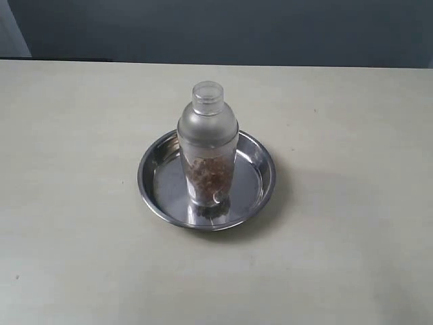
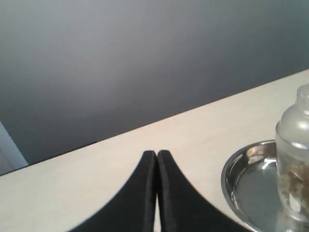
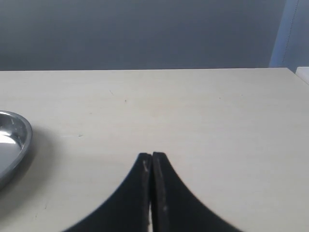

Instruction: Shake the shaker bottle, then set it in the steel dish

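Closest in, the left gripper (image 2: 157, 153) has its two black tapered fingers pressed together, only a hairline seam between them, and they grip nothing. The right gripper (image 3: 151, 155) is the same, black fingers tip to tip over the bare pale cream tabletop (image 1: 352, 257). Both grippers sit clear of the work. From the left wrist view the round, shallow, shiny stainless-steel dish (image 2: 236, 169) lies beyond the fingertips and off to one side, not touching them. From the right wrist view only an edge of that dish shows, also well apart from the fingertips. Farther on, the dish rests flat about midway between the near and far edges of the table, roughly centred between its side edges. Standing upright inside it, on the flat bottom and a little toward the near rim, is the frosted translucent plastic shaker bottle (image 1: 208, 145). It has a domed shoulder, a small clear round cap on top and brownish bits in its clear lower body. Past the far edge of the table runs a plain dark grey-blue wall (image 1: 237, 30).
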Robot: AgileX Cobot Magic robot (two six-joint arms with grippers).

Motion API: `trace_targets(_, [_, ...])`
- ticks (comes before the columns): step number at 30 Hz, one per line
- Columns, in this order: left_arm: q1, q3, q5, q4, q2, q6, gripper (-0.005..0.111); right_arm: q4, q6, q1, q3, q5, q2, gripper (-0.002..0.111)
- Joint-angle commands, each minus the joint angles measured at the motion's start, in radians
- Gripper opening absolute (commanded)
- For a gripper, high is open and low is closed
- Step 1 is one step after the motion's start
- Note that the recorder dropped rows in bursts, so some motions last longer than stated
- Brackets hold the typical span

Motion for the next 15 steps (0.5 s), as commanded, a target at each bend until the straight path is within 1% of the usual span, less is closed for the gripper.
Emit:
trace_targets(1, [0.056, 0.040, 0.056, 0.237, -0.073, -0.291, 0.000, -0.001, 0.000, 0.003, 0.001, -0.008, -0.004, -0.001])
trace_targets(5, [0.116, 0.100, 0.072, 0.395, -0.166, -0.536, 0.000, -0.001, 0.000, 0.003, 0.001, -0.008, -0.004, -0.001])
trace_targets(7, [0.142, 0.127, 0.085, 0.445, -0.209, -0.632, 0.000, -0.001, 0.000, 0.003, 0.001, -0.008, -0.004, -0.001])
trace_targets(12, [0.193, 0.201, 0.087, 0.486, -0.305, -0.678, 0.000, -0.001, 0.000, 0.003, 0.001, -0.008, -0.004, -0.001])
trace_targets(15, [0.211, 0.234, 0.093, 0.534, -0.342, -0.770, 0.000, -0.001, 0.000, 0.003, 0.001, -0.008, -0.004, -0.001])
